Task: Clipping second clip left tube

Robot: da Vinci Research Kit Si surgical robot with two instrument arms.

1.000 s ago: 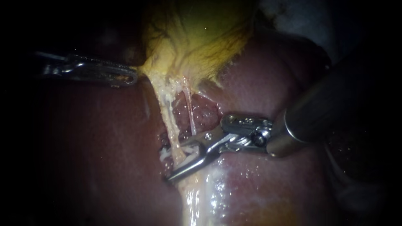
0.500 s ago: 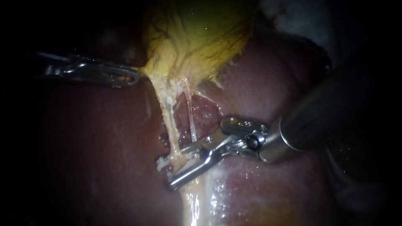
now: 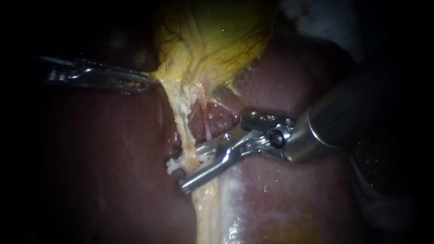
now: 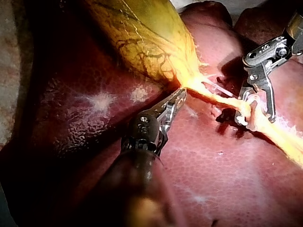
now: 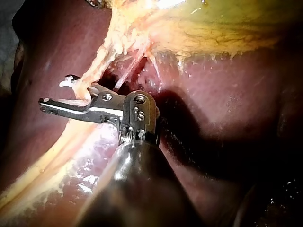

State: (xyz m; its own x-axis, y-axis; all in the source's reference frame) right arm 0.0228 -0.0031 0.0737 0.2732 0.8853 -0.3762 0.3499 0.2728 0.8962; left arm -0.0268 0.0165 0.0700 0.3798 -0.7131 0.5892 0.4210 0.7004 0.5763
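Yellowish left tube (image 3: 183,122) partly hides right instrument's (image 3: 190,168) parted end effector astride it; left instrument (image 3: 143,83) clamps gallbladder (image 3: 212,40) edge.

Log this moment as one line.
left instrument: shut on gallbladder | right instrument: open, astride left tube | liver: under both

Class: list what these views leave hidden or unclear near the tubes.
Endoscope: right tube lower end, behind right instrument.
Endoscope: left instrument shaft, lost in darkness.
Left wrist: right instrument shaft, cut off by edge.
Every view: white fleck beside left tube, clip or tissue, too small.
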